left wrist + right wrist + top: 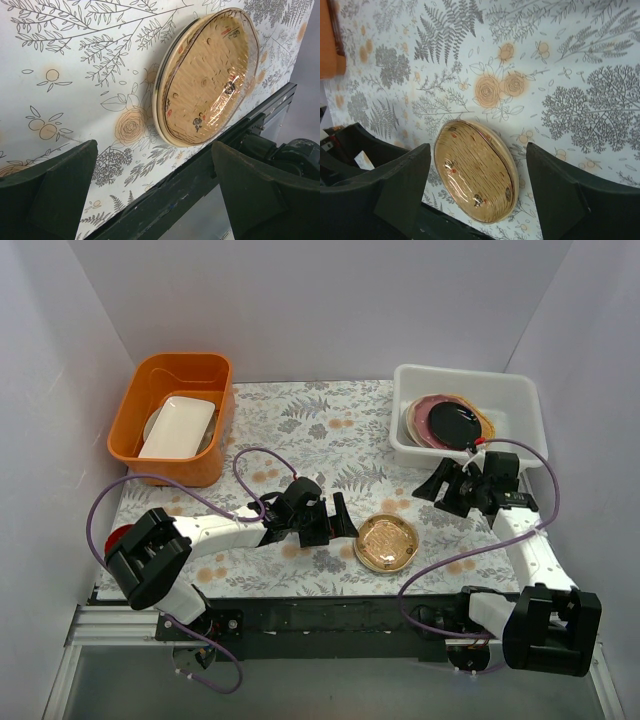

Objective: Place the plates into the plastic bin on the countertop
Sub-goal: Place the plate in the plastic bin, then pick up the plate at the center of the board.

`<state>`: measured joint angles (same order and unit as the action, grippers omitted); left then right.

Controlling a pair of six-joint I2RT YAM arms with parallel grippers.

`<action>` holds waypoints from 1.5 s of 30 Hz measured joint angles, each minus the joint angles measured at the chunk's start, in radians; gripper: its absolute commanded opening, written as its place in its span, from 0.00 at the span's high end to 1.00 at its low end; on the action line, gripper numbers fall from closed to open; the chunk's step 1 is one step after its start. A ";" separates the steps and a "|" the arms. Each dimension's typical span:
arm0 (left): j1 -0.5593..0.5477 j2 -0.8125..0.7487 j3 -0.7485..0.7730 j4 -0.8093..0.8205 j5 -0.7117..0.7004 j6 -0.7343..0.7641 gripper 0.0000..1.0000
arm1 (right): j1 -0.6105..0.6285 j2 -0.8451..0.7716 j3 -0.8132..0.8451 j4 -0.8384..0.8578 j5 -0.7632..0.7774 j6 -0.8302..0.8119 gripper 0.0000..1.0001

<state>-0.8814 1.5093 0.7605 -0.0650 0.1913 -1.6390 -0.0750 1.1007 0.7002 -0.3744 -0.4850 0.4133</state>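
Observation:
A golden-tan plate (387,542) with a fine ribbed pattern lies on the fern-patterned countertop (320,435) near its front edge. It also shows in the left wrist view (207,75) and the right wrist view (475,172). My left gripper (343,523) (154,147) is open just left of this plate, holding nothing. My right gripper (442,495) (477,150) is open above and to the right of the plate, also holding nothing. The whitish plastic bin (520,400) at the back right holds a stack of plates with a glossy black plate (458,424) on top.
An orange tub (135,410) (330,40) at the back left holds a white rectangular dish (178,427). A small red disc (118,537) lies at the left edge. The black front rail (200,175) runs just beside the tan plate. White walls enclose the table.

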 measured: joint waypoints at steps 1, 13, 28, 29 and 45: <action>0.000 0.000 0.000 0.002 0.000 0.000 0.02 | 0.004 -0.016 -0.015 -0.006 0.005 -0.002 0.18; 0.000 0.000 0.000 0.042 0.008 -0.011 0.02 | 0.047 -0.088 -0.079 -0.101 0.045 -0.042 0.28; 0.000 0.000 0.000 0.043 0.011 -0.014 0.02 | 0.124 -0.092 -0.193 -0.131 0.064 -0.050 0.42; 0.000 0.000 0.000 0.043 0.011 -0.015 0.02 | 0.130 -0.092 -0.197 -0.131 0.064 -0.049 0.42; 0.000 0.000 0.000 0.043 0.011 -0.015 0.02 | 0.161 -0.059 -0.208 -0.097 0.103 -0.043 0.72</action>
<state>-0.8814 1.5093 0.7601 -0.0219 0.2028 -1.6543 0.0860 1.0416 0.4923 -0.4709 -0.3820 0.3698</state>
